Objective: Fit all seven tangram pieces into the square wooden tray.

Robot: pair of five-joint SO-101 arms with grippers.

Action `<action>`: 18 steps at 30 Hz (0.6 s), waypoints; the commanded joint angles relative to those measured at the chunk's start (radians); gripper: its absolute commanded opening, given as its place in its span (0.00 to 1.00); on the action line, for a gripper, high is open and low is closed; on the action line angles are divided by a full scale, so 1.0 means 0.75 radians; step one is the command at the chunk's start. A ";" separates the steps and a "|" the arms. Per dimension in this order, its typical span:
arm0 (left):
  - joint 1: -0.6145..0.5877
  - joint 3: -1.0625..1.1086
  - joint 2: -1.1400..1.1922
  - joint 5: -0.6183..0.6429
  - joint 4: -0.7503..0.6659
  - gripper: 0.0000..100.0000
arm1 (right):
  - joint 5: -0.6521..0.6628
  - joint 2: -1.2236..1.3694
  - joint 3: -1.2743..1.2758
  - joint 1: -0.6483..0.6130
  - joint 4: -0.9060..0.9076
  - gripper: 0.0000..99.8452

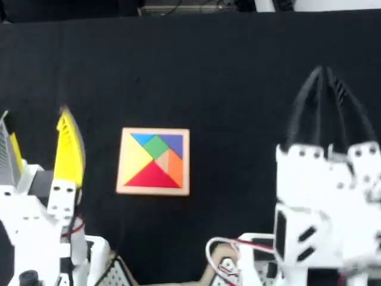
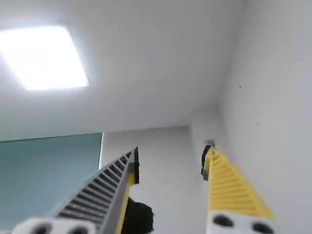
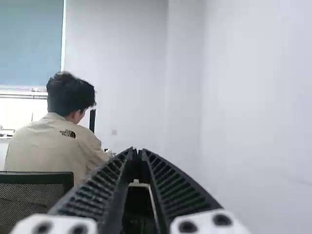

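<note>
— What's on the black table (image 1: 238, 89)?
— At the near right, the right gripper (image 1: 324, 70), black fingers pressed together. At the near left, the left gripper (image 1: 34, 113), yellow fingers spread.
— And the tray?
— The square wooden tray (image 1: 153, 190) lies mid-table between them, apart from both, nearer the left one.
— Pieces?
— Coloured tangram pieces (image 1: 156, 159) fill it.

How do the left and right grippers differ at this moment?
The left gripper has its jaws open; the right gripper has them shut. The left gripper's jaws are yellow and grey, the right gripper's black. Both are empty and stand apart from the tray.
</note>
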 commanded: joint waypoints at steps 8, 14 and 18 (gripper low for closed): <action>-0.537 0.226 -0.016 0.016 -0.029 0.23 | 0.368 -0.568 0.793 -0.037 -0.507 0.02; -0.373 0.298 -0.016 0.346 -0.023 0.23 | 0.376 -0.545 0.899 -0.176 -0.657 0.02; -0.334 0.410 -0.016 0.288 -0.025 0.23 | 0.376 -0.580 0.903 -0.223 -0.642 0.02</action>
